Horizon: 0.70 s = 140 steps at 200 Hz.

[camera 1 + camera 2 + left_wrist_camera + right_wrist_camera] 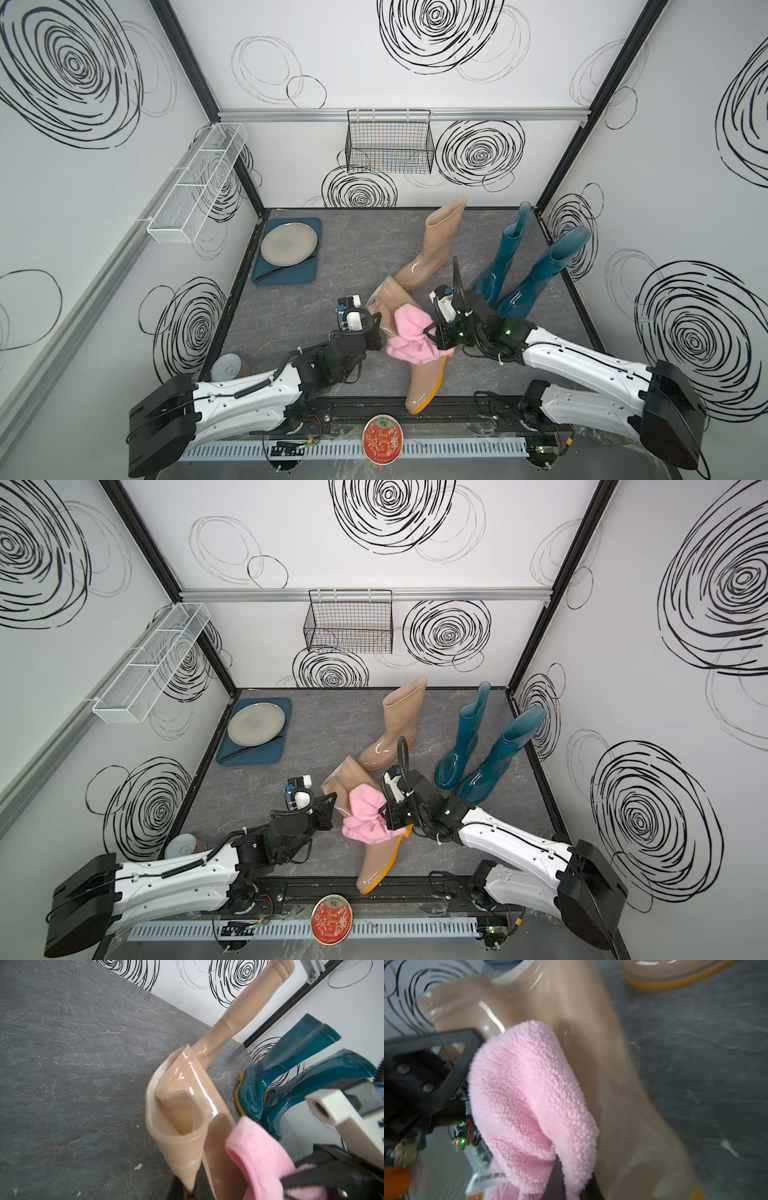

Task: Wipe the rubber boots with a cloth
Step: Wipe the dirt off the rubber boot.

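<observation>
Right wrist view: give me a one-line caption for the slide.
Right gripper holds the pink cloth against a glossy tan boot over the grey table.

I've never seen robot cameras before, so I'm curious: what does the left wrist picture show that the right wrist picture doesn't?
Only the left wrist view shows the teal boots, one beside the other, and the second tan boot's tall shaft. Only the right wrist view shows a small white tag and that second boot's orange sole. Both show the pink cloth lying against the nearer tan boot, and the grey table.
</observation>
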{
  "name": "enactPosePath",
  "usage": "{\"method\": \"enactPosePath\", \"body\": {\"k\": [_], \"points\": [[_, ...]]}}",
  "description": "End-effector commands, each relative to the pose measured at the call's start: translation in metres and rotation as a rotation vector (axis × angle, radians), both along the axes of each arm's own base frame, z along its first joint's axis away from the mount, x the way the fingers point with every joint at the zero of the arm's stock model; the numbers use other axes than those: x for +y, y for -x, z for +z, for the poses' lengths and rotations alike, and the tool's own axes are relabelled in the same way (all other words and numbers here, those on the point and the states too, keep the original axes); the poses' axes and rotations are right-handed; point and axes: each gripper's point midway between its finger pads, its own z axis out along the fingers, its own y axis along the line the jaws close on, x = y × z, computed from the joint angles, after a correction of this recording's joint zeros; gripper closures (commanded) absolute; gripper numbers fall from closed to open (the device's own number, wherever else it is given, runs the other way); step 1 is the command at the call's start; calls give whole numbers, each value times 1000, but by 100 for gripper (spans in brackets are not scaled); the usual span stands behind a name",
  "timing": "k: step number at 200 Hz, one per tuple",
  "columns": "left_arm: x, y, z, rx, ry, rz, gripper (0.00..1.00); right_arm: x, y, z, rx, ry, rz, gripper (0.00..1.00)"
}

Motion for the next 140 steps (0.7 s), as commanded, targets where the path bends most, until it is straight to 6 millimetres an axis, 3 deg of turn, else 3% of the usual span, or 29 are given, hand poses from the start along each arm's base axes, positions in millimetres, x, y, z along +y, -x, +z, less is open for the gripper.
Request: {"method": "enactPosePath", "body": {"k": [1, 34, 57, 80, 90, 107, 140], "points": [[0, -6, 23, -63, 70, 25, 100, -25, -32, -14, 9, 19, -181, 100], [2, -6, 28, -72, 70, 28, 100, -39, -48, -56, 183, 81, -245, 100], [4, -5, 30, -76, 67, 31, 100, -75, -55, -87, 261, 178, -397, 100], [5, -4, 30, -76, 65, 32, 100, -105, -57, -98, 285, 167, -518, 100], [5, -4, 29, -75, 66, 33, 100, -109, -58, -96, 275, 176, -526, 100], [5, -4, 29, -76, 68, 32, 100, -90, -59, -80, 238, 153, -445, 100], [3, -4, 28, -76, 68, 28, 100, -32, -50, -14, 55, 38, -262, 100]]}}
